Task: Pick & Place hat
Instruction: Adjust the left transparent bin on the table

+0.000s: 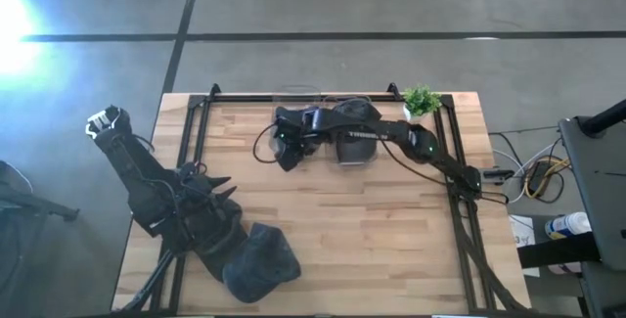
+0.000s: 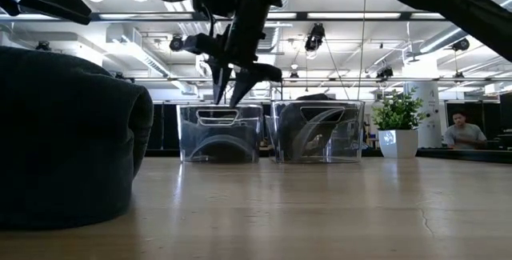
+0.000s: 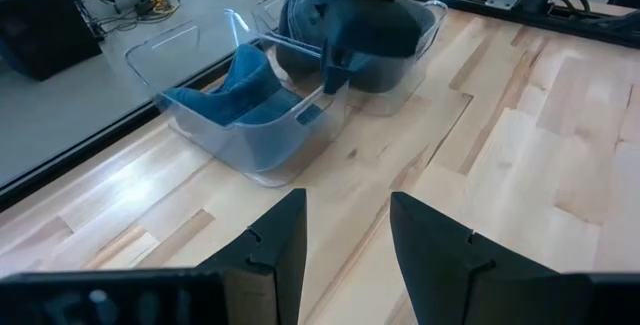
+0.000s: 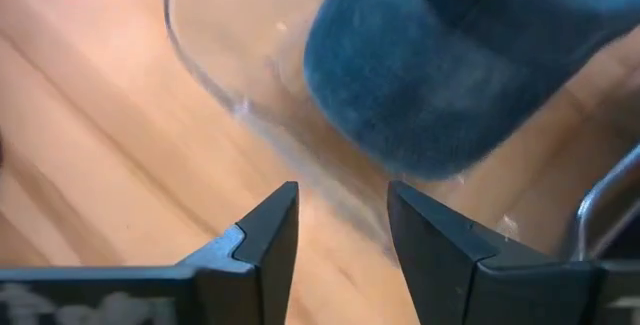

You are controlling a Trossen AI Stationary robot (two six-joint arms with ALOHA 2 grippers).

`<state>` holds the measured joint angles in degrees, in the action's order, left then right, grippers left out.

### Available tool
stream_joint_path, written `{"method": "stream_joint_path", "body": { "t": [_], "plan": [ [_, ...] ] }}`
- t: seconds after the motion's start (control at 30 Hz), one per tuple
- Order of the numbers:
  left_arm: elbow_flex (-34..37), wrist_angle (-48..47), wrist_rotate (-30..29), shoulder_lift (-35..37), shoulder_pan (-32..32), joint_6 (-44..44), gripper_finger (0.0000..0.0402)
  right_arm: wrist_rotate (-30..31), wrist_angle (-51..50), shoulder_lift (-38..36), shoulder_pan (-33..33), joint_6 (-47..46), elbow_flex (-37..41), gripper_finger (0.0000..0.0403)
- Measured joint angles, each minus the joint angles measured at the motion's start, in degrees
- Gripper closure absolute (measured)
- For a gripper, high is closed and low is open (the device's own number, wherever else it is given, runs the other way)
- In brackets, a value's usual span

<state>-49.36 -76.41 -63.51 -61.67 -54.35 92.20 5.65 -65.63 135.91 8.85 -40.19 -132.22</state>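
A dark hat (image 1: 259, 264) (image 2: 64, 132) lies on the table near its near edge, resting on its brim side. My left gripper (image 1: 223, 189) (image 3: 345, 240) is open just far of that hat, pointing at the bins and touching nothing. My right gripper (image 1: 284, 152) (image 2: 238, 92) (image 4: 340, 230) hangs open, fingers down, above the left clear bin (image 2: 220, 132) (image 3: 250, 145). A blue hat (image 4: 450, 65) (image 3: 240, 90) lies inside that bin, clear of the fingers.
A second clear bin (image 2: 316, 132) stands right of the first at the far edge, with a dark hat (image 2: 308, 128) in it. A small potted plant (image 1: 421, 101) (image 2: 396, 116) sits at the far right corner. Black rails (image 1: 196, 113) run along the table's sides. A person (image 2: 460, 132) sits beyond the table.
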Motion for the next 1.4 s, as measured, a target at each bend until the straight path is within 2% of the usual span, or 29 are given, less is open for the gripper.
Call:
{"method": "stream_joint_path", "body": {
  "t": [0.17,0.3,0.4,0.7,0.87,1.23,1.4],
  "plan": [
    [0.00,0.16,-0.04,0.00,0.00,0.00,0.0262,-0.28,-0.07,-1.64,-1.10,-1.63,-2.19,0.0252],
    [0.00,0.18,-0.09,0.00,0.00,0.00,0.0262,-0.66,2.22,-3.44,0.62,-5.40,-2.54,0.0250],
    [0.00,0.39,-0.15,0.00,0.00,0.00,0.0262,1.19,2.86,-3.69,1.78,-5.83,-2.52,0.0252],
    [0.00,0.57,-0.63,0.00,0.00,-0.18,0.0262,-0.75,11.34,3.84,6.12,-6.42,-2.32,0.0252],
    [0.00,1.00,-0.44,-0.02,0.00,-0.13,0.0262,-2.61,8.78,5.99,6.88,-6.16,-2.38,0.0252],
    [0.00,1.02,-0.50,-0.01,0.00,-0.09,0.0262,12.09,5.77,5.52,8.03,-4.73,-2.33,0.0252],
    [0.00,1.03,-0.53,-0.01,0.00,-0.07,0.0262,14.98,8.66,1.53,4.97,0.85,-2.59,0.0252]
  ]
}}
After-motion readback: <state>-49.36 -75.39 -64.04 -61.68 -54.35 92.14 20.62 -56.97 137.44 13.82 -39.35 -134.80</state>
